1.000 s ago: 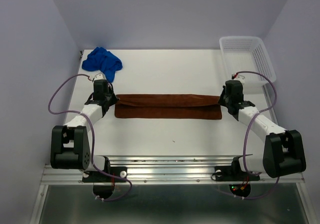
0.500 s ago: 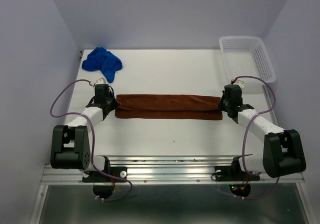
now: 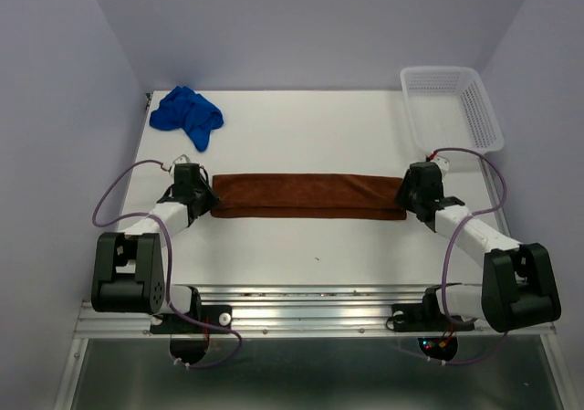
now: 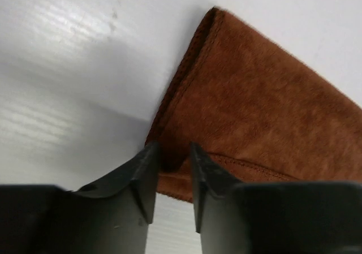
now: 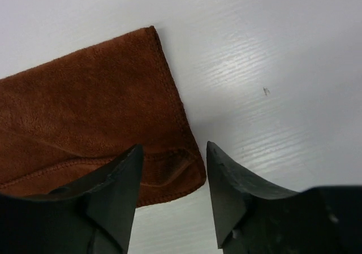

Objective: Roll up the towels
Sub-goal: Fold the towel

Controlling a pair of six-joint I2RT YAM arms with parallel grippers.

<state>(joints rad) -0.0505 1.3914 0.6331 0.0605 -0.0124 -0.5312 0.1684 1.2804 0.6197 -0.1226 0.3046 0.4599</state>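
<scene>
Left gripper (image 4: 172, 152) partly open at the near-left corner of the rust-brown towel (image 3: 306, 195), right gripper (image 5: 172, 149) splayed open astride its near-right corner, long axis left-to-right between both across the table (image 3: 319, 246).

Rust-brown terry-cloth towel (image 3: 306, 195): soft, matt, fuzzy nap, stitched hem. Crumpled royal-blue cloth towel (image 3: 187, 115): matt. White table (image 3: 310, 136): smooth, faint sheen, fine streaks. White plastic mesh basket (image 3: 452, 104). Left end effector (image 4: 172, 152): black matt plastic.
</scene>
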